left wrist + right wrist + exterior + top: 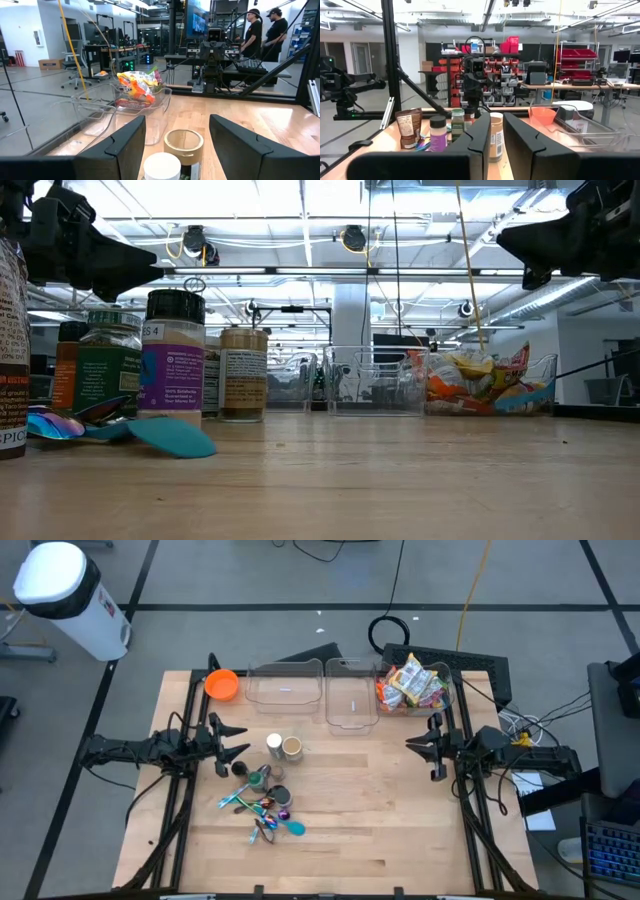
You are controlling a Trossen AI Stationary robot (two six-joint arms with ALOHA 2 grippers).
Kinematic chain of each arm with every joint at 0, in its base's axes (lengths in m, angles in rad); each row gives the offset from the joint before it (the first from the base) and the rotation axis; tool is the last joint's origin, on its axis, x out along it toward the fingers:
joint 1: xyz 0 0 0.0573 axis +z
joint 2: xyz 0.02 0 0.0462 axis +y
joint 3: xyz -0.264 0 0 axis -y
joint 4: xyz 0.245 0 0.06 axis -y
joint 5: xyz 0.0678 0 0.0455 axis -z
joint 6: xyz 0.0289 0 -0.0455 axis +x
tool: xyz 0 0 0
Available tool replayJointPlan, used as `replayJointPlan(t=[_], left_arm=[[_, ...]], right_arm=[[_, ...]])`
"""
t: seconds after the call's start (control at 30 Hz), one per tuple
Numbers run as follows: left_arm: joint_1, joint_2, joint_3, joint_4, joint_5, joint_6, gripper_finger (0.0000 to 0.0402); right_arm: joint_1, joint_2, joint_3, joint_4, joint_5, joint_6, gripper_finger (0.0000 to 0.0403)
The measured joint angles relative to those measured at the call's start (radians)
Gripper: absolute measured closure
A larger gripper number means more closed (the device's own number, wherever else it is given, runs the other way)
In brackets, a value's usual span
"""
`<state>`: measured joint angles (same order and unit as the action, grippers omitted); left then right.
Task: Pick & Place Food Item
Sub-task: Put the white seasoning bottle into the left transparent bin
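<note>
- At the table's (400, 830) far edge, toward 1 o'clock from its centre, a clear bin (415, 690) holds a heap of snack packets (412, 682). These look like the task's food items, and none lies out on the wood.
- Beside that bin, toward 12 o'clock, two more clear bins (318, 688) stand empty; one of them is a likely drop spot, though the task does not say which.
- Progress, as I judge it: nothing picked, nothing placed. The whole job is left to do.
- Right gripper (432, 747): at 3 o'clock on the table, hanging above the wood and nearer than the snack bin. Its fingers (482, 132) are parted by a narrow slot only, with nothing between them and nothing touched.
- Left gripper (232, 740): at 9 o'clock, also raised. Its fingers (131, 139) are spread wide and empty. Two spice jars (283, 746) stand just ahead of them, not touched.
- Clutter at 7 o'clock from centre: more spice jars and coloured spoons (265, 810). An orange bowl (221, 685) sits at 11 o'clock.
- Next move, as a guess: the right arm is closer to the packets, so it would need to open wider and reach toward 12 o'clock into the bin.
</note>
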<state>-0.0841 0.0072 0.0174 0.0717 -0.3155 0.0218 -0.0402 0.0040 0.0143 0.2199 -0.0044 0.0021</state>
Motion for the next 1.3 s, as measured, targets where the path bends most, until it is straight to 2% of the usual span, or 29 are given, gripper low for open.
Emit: replayJointPlan(t=[1.3], left_arm=[[0.000, 0.000, 0.000, 0.000, 0.000, 0.000, 0.0174]], right_arm=[[0.000, 0.000, 0.000, -0.087, 0.001, -0.004, 0.0360]])
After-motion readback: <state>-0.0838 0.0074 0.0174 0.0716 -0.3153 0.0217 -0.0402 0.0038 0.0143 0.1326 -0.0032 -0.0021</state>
